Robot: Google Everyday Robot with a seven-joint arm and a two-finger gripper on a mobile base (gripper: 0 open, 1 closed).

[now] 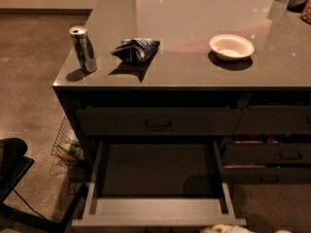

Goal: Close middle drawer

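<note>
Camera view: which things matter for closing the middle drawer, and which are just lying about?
Job: middle drawer, pulled open; tool, likely the pale shape at the bottom edge.
Lying about: can, crumpled bag, white bowl, wire basket.
</note>
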